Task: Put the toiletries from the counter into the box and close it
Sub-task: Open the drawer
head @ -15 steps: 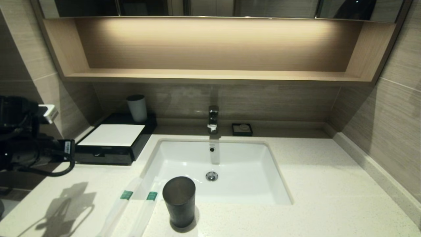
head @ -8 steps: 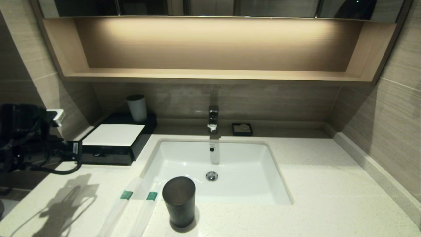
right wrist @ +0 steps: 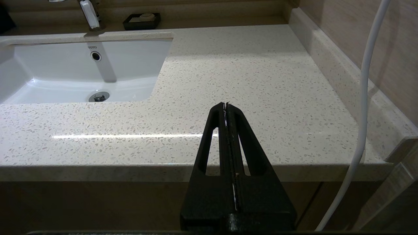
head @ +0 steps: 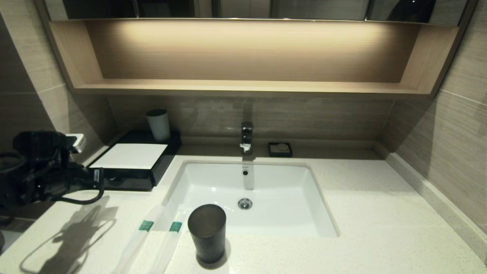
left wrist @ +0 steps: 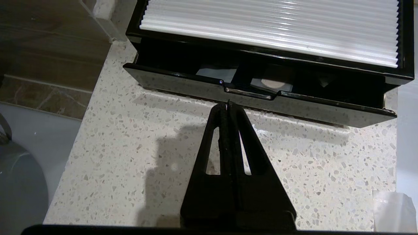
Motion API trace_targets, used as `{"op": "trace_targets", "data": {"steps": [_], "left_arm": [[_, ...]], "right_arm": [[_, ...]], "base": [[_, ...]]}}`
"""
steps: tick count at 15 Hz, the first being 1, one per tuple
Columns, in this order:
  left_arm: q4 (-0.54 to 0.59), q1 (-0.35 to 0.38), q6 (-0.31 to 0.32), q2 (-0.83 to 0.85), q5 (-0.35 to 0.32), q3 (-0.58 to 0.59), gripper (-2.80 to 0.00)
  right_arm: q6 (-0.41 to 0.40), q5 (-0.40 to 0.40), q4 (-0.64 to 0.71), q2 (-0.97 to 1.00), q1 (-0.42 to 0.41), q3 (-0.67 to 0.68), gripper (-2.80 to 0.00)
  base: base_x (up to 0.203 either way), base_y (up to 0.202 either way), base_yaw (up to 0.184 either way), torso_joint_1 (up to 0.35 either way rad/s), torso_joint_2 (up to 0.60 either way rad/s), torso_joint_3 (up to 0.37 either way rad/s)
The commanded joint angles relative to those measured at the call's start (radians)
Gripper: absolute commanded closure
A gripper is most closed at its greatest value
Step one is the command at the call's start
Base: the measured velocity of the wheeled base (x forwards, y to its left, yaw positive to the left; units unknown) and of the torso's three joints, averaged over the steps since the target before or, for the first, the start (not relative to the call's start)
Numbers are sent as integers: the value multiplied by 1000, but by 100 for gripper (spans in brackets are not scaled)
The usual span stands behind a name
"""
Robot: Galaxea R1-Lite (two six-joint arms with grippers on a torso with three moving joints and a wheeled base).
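Left gripper (left wrist: 228,103), fingers pressed together and empty, has advanced rightward to the drawer front of the box (left wrist: 261,104), apparently slightly ajar. Both toiletries (head: 152,238) stay at lower left on the counter (head: 380,228). Right gripper (right wrist: 226,105), likewise closed and empty, sits parked.

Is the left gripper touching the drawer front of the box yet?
Cannot tell. In the left wrist view the left gripper, fingers shut, has its tip right at the drawer front of the box, which is pulled slightly open; no gap or contact shows plainly.
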Motion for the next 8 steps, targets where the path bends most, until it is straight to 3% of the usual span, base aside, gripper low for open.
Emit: {"op": "trace_targets", "data": {"steps": [1, 8], "left_arm": [[-7, -1, 2, 22, -1, 11, 0], [-48, -4, 4, 71, -30, 9, 0]], "right_arm": [[0, 0, 0, 2, 0, 0, 0], [0, 0, 0, 2, 0, 0, 0]], "base": [[0, 0, 0, 0, 0, 0], [0, 0, 0, 0, 0, 0]]}}
